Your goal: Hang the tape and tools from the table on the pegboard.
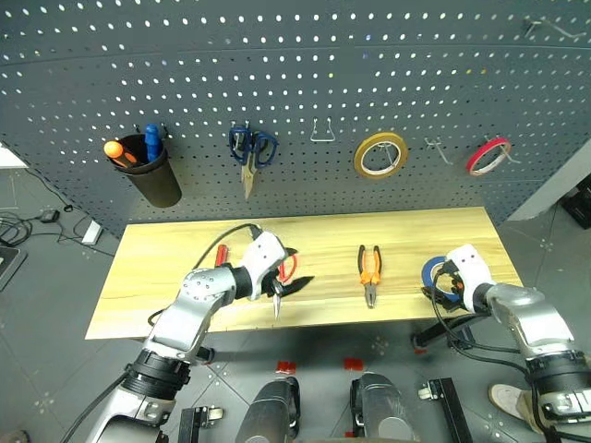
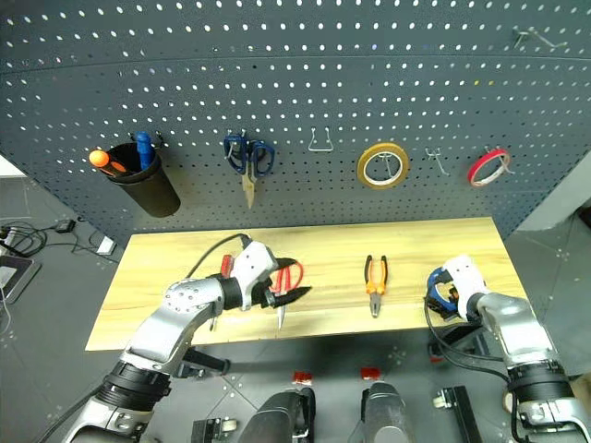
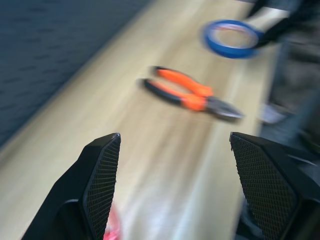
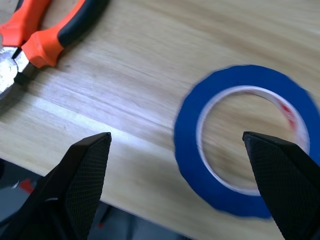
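1. No text, label, brand, number or sign can be read in any of the views.
2. The blue tape [image 4: 240, 140] has some small red marks on its white inner core, but they are too blurred to read.
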